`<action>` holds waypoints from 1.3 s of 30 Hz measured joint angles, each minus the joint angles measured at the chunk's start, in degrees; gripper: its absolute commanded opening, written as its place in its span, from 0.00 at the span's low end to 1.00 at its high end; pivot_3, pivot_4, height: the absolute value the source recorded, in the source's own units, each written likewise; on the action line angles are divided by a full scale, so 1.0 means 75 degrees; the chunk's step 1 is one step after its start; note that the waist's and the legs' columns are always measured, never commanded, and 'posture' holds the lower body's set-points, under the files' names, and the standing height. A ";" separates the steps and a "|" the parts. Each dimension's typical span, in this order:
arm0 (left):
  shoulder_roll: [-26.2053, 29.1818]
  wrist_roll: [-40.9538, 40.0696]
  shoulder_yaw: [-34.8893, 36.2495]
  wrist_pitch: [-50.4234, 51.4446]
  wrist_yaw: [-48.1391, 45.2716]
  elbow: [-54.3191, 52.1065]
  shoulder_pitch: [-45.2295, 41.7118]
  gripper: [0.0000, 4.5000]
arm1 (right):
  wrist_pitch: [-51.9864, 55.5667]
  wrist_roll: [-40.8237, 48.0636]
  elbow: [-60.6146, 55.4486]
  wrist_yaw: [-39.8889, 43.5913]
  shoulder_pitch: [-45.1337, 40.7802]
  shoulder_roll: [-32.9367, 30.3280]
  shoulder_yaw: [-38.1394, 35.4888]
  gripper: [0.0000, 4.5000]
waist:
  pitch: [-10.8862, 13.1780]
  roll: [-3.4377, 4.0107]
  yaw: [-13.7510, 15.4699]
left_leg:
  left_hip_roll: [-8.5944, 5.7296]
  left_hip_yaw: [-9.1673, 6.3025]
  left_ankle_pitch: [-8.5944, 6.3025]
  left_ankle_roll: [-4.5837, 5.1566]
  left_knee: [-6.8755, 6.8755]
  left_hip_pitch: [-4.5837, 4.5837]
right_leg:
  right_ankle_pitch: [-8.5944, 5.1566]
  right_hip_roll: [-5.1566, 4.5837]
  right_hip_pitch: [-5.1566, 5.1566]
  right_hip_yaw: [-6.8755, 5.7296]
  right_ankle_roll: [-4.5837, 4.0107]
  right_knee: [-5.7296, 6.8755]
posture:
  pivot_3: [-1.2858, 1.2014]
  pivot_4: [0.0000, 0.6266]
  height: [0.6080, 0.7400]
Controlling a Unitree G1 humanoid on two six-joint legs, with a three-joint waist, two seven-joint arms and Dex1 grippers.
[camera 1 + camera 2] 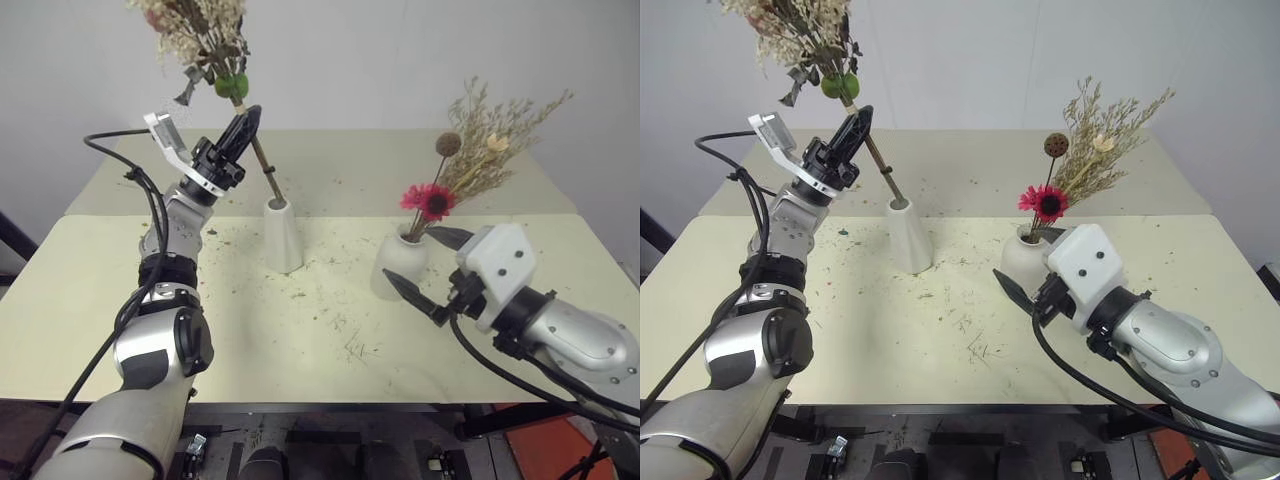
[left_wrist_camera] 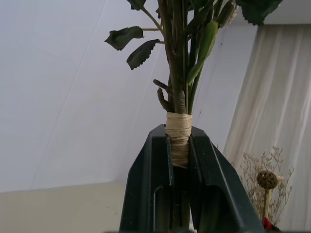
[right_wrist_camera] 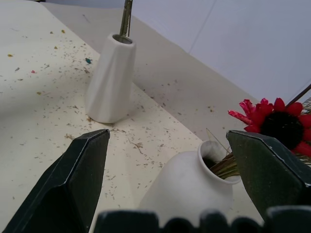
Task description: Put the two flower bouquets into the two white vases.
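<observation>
Left gripper [image 1: 246, 120] raised above the far side of the table [image 1: 120, 300], its two black fingers [image 2: 155, 194] pressed together on the stem of the rose bouquet [image 1: 200, 35], pinching it just at the tan twine wrap [image 2: 178, 138]. Bouquet tilts up and to the robot's left from the grip; cream sprigs and green leaves spread overhead, pink bloom near the top edge of the head view. The stem's lower end reaches down into the mouth of the tall conical vase [image 1: 282, 235], which stands upright near the table's middle. Right gripper [image 1: 425, 270] held low and level, fingers spread wide, nothing between them; it sits just in front of the round vase [image 1: 400, 265], one finger to either side of it in the wrist view, not touching as far as can be seen. Round vase upright, to the right of the tall one and well apart from it. Daisy bouquet [image 1: 470, 150] already stands in it: red-pink daisy [image 1: 428, 201] low by the rim, brown ball [image 1: 448, 143] above, tan grasses fanning up and right. Tabletop pale yellow, strewn with dried plant litter [image 1: 345, 340].
</observation>
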 measured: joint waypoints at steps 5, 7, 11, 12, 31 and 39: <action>-0.0004 0.0031 -0.0061 -0.0222 -0.0053 0.0000 0.0000 0.03 | -0.0001 -0.0073 0.0006 0.0072 0.0013 0.0018 0.0008 1.00 | 0.0000 0.0000 0.0000 | 0.0000 0.0000 0.0000 0.0000 0.0000 0.0003 | 0.0000 0.0000 0.0001 0.0000 0.0000 0.0003 | 0.52 0.24 1.00; -0.0033 0.0008 -0.0021 -0.0344 -0.0052 0.0002 0.0000 0.03 | -0.0001 -0.0116 0.0007 0.0088 0.0013 0.0069 0.0040 1.00 | 0.0000 0.0000 0.0001 | 0.0000 0.0000 0.0000 0.0000 0.0000 0.0004 | 0.0000 0.0000 0.0001 0.0001 0.0000 0.0003 | 0.52 0.24 1.00; -0.0075 -0.0023 0.0095 -0.0453 -0.0057 0.0070 0.0000 0.03 | -0.0001 -0.0281 0.0007 0.0138 0.0012 0.0094 0.0128 1.00 | 0.0000 0.0000 0.0001 | -0.0001 0.0000 0.0000 0.0000 0.0000 0.0002 | 0.0000 0.0000 0.0001 0.0001 0.0000 0.0002 | 0.52 0.24 1.00; -0.0075 -0.0013 0.0087 -0.0515 -0.0103 0.0104 0.0000 0.03 | -0.0001 -0.0288 0.0007 0.0152 0.0012 0.0101 0.0151 1.00 | 0.0000 0.0000 0.0001 | -0.0001 0.0000 0.0000 0.0000 0.0000 0.0002 | 0.0000 0.0000 0.0001 0.0000 0.0000 0.0002 | 0.52 0.24 1.00; -0.0043 0.0826 -0.0424 -0.1318 -0.0491 0.0776 0.0000 0.03 | -0.0001 -0.0580 0.0018 0.0287 -0.0033 0.0324 0.0279 1.00 | 0.0000 0.0000 0.0009 | -0.0001 -0.0001 0.0000 0.0000 0.0000 0.0001 | 0.0000 0.0001 0.0000 -0.0001 0.0000 0.0003 | 0.52 0.24 1.00; -0.0038 0.0934 -0.0455 -0.1513 -0.0692 0.1050 0.0000 0.03 | -0.0001 -0.0597 0.0017 0.0395 -0.0045 0.0344 0.0279 1.00 | 0.0000 0.0000 0.0004 | -0.0001 0.0000 0.0000 0.0000 0.0000 0.0002 | 0.0000 0.0001 0.0000 0.0000 0.0000 0.0004 | 0.52 0.24 1.00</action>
